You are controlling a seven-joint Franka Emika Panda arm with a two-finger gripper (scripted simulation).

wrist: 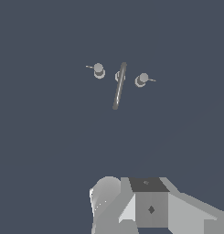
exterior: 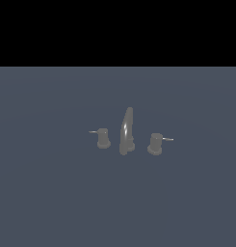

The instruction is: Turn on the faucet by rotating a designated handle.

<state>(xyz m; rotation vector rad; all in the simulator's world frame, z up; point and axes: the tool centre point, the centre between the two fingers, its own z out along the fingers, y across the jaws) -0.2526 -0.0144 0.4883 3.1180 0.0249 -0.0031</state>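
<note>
I am hovering well clear of the faucet (exterior: 126, 131), jaw state untellable, still needing to descend onto the designated handle (exterior: 155, 144) at its three o'clock.

Faucet (exterior: 126, 131): dull grey metal set of three separate pieces standing on a flat slate-blue surface. Its central spout is tall, slim and curved, upright on a short base, with a bright highlight down its front.

Designated handle (exterior: 155, 144): squat, rounded grey knob, standing near the spout on the exterior view's right, apart from it. A thin silvery lever rod projects from its upper part, pointing away from the spout. Upright, seated on the surface.

Wrist view: the same handle (wrist: 141, 80) is seen from above, rod directed away from the spout.
</note>
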